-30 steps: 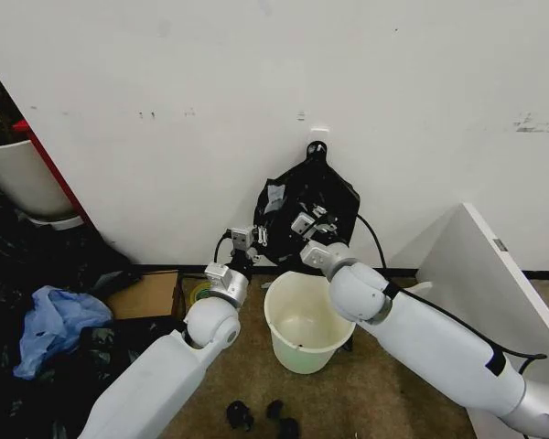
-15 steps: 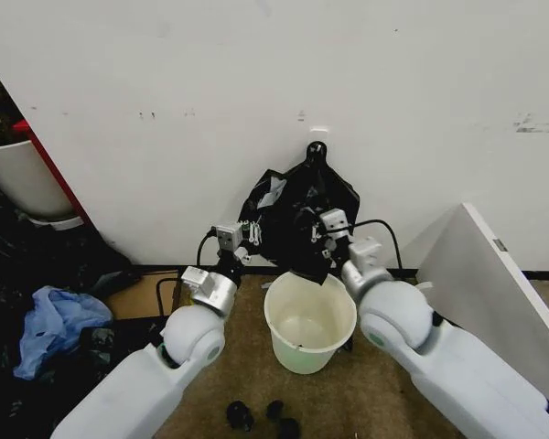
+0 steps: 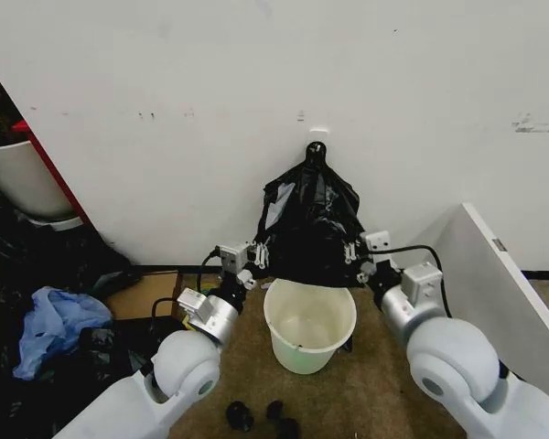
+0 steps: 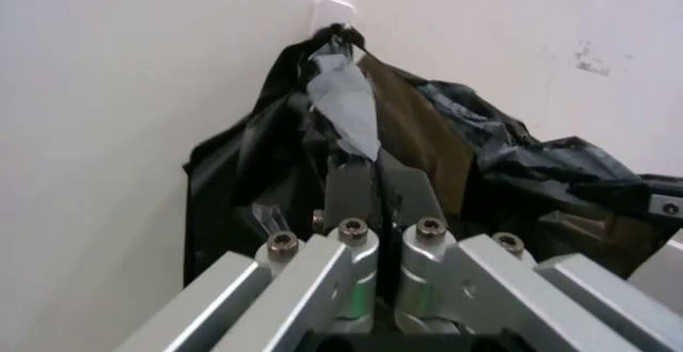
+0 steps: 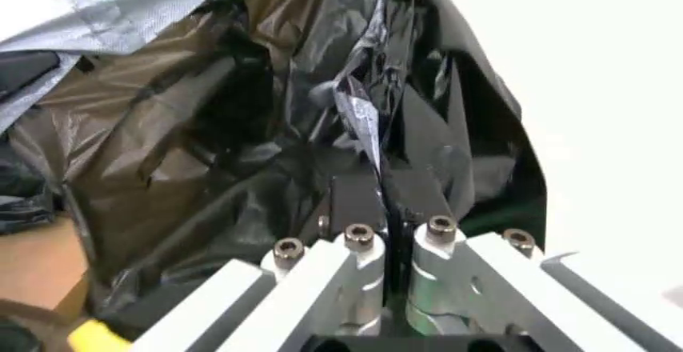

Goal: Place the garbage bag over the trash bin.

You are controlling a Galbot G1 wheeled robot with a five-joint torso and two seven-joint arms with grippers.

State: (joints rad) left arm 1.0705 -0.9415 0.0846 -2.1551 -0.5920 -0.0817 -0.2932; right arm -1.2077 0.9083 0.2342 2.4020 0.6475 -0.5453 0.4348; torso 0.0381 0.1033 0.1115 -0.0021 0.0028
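Both arms are reaching forward from the bottom corners of the head view, elbows low and wrists angled inward toward the wall, holding the garbage bag stretched between them just above the trash bin. The left gripper is pinching the bag's left edge, its fingers pressed together on a fold of the black film. The right gripper is doing the same on the opposite edge, its fingers closed tight on a crinkled ridge of plastic. The bag is hanging spread and bulging, its knotted peak rising against the white wall, its lower hem sitting just over the bin's far rim. The bin is standing upright on the brown floor between the two forearms, its mouth open and uncovered on the near side. A blue plastic bag is lying well off to the left among dark clutter.
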